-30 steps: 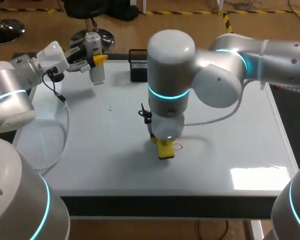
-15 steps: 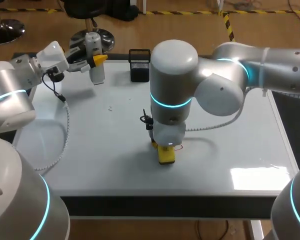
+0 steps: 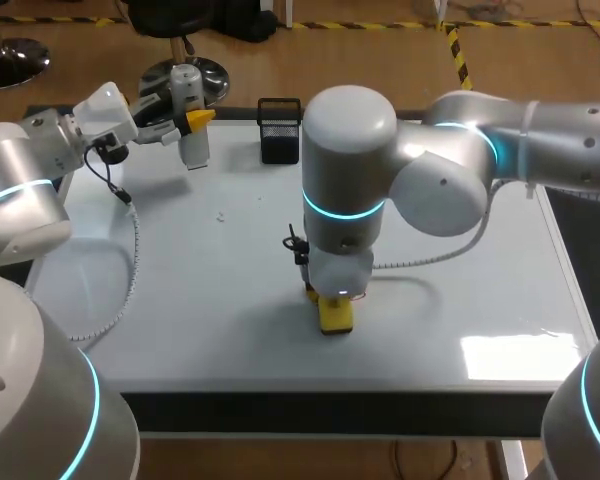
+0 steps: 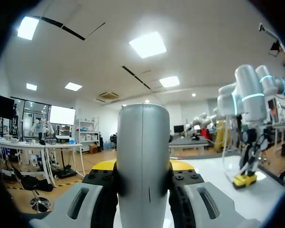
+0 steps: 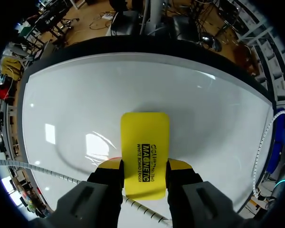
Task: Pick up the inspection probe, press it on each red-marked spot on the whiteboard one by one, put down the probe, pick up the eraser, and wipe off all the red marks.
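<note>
Presently the right gripper clamps one eraser on the whiteboard; the left gripper clamps one probe.

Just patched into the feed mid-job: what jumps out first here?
The yellow eraser stands out first, clamped in the right gripper and set down on the whiteboard near its front middle. At the back left corner, the left gripper holds the inspection probe upright over the board. A black mesh pen holder stands at the back edge.
</note>
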